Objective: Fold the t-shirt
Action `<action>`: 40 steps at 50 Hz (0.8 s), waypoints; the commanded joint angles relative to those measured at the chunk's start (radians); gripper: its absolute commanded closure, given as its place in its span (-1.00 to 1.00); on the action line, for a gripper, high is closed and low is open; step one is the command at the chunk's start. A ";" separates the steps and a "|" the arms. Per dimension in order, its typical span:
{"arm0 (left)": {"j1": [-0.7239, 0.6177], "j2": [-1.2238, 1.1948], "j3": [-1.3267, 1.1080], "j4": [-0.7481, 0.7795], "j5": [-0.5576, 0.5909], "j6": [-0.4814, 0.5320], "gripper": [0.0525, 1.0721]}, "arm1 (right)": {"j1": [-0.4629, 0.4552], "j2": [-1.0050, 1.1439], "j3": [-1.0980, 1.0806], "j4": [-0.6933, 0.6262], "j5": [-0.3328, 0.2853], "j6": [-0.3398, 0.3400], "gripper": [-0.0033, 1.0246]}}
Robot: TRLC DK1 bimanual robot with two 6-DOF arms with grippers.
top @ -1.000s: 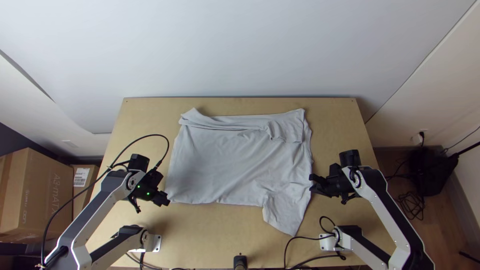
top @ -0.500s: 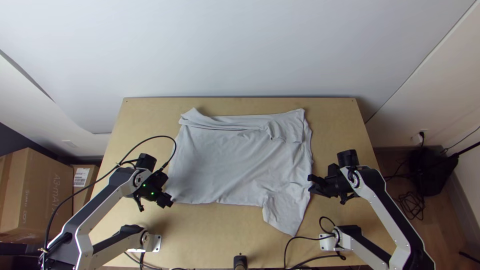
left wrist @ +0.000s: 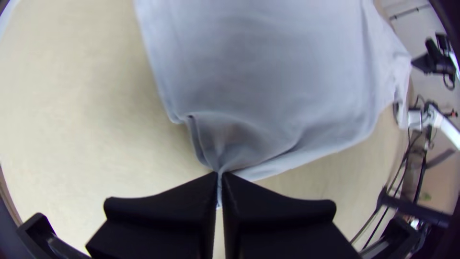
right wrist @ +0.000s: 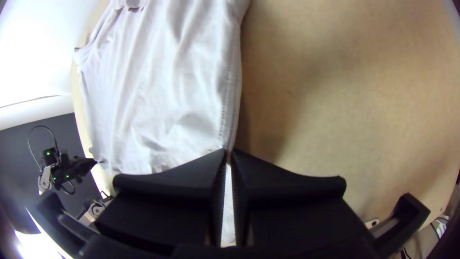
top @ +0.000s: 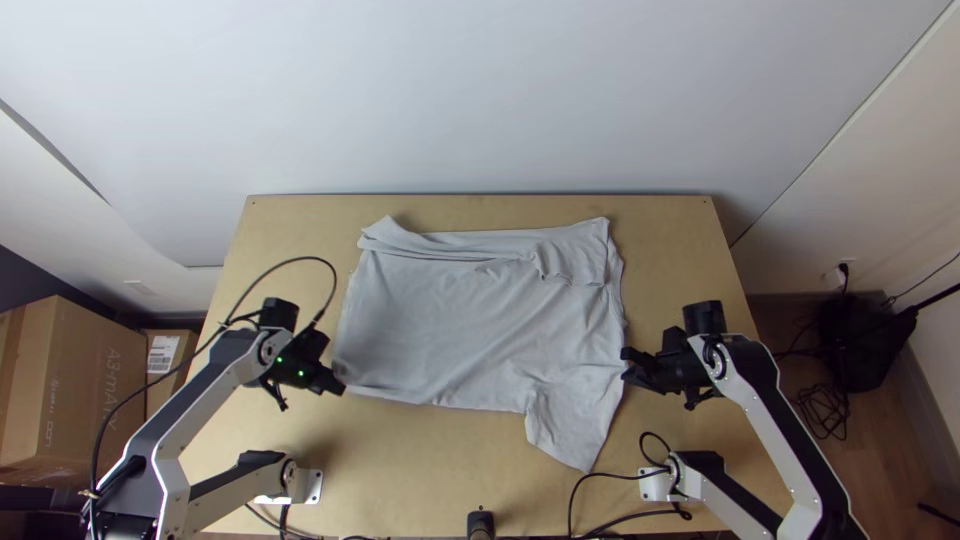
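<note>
A light grey t-shirt lies spread over the middle of the table, its far edge bunched into folds and a sleeve pointing toward the near side at the right. At its near left corner is my left gripper; in the left wrist view the left gripper is shut on that corner, cloth gathered between the tips. Beside the shirt's right edge, above the near sleeve, is my right gripper. The right wrist view has the right gripper shut on the shirt's edge, with cloth running between its fingers.
The bare wooden tabletop shows around the shirt. A small black device stands at the near edge's middle. Black cables lie by the right arm's base. Cardboard boxes stand left of the table.
My left gripper has shifted slightly toward the far side, and the shirt's near left corner has moved with it. The right gripper has hardly moved.
</note>
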 commanded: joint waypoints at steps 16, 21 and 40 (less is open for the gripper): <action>0.055 -0.018 0.192 0.059 0.046 -0.367 0.95 | -0.089 -0.162 0.072 0.004 0.003 -0.151 0.95; 0.049 -0.099 0.280 0.108 0.046 -0.422 0.95 | -0.051 -0.151 0.184 0.021 0.022 -0.149 0.95; 0.124 0.005 0.643 0.116 -0.095 -0.538 0.95 | -0.051 0.192 0.694 0.033 0.143 -0.255 0.95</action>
